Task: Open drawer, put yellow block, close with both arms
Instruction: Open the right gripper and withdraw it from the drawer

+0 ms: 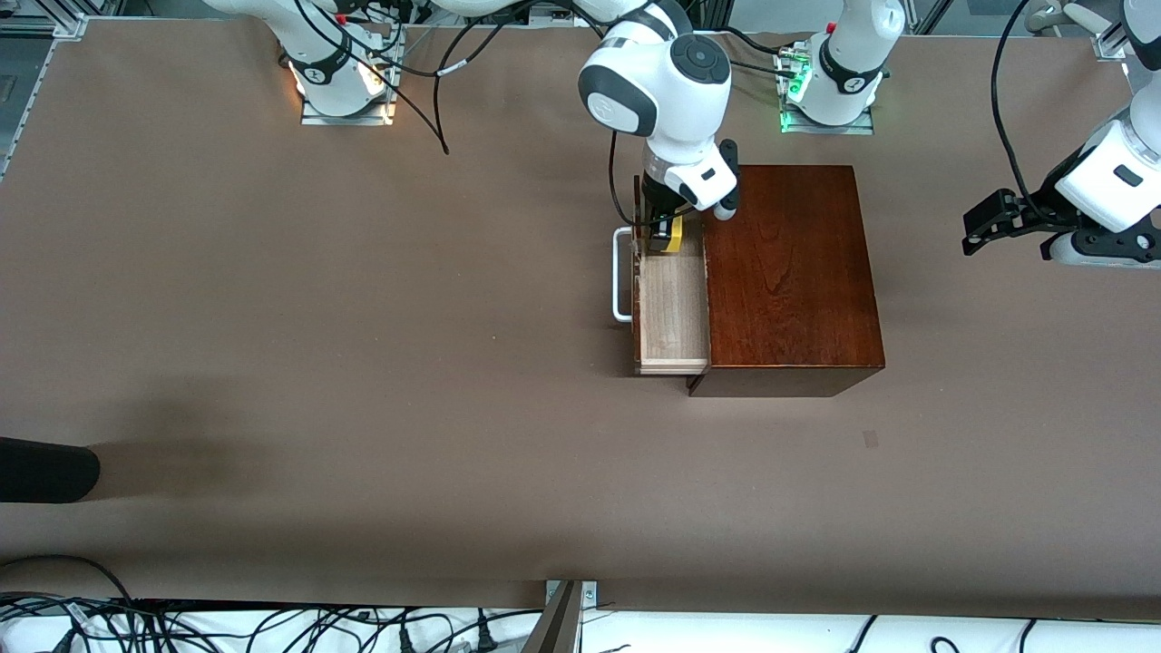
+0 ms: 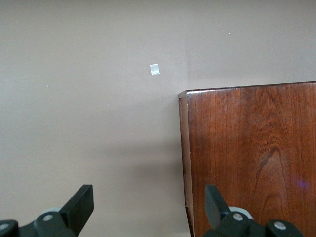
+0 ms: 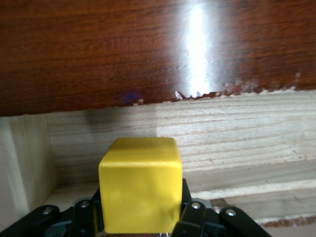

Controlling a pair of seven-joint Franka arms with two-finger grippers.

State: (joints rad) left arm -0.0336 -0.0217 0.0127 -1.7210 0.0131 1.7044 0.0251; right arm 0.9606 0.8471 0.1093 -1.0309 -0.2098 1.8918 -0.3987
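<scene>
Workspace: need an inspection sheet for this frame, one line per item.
Surface: brown table, a small tape mark on it.
Job's things: drawer pulled open from the mahogany box; yellow block over the drawer.
Clutter: nothing seen.
Grippers: right gripper shut on the yellow block, above the drawer; left gripper open, waiting in the air near the box's edge.
Cables: black cables by the arm bases, more along the table's near edge.
Surroundings: dark object at the front view's left edge.

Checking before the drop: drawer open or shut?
Open. The drawer sticks out of the box, its pale tray exposed, handle clear of the box.
</scene>
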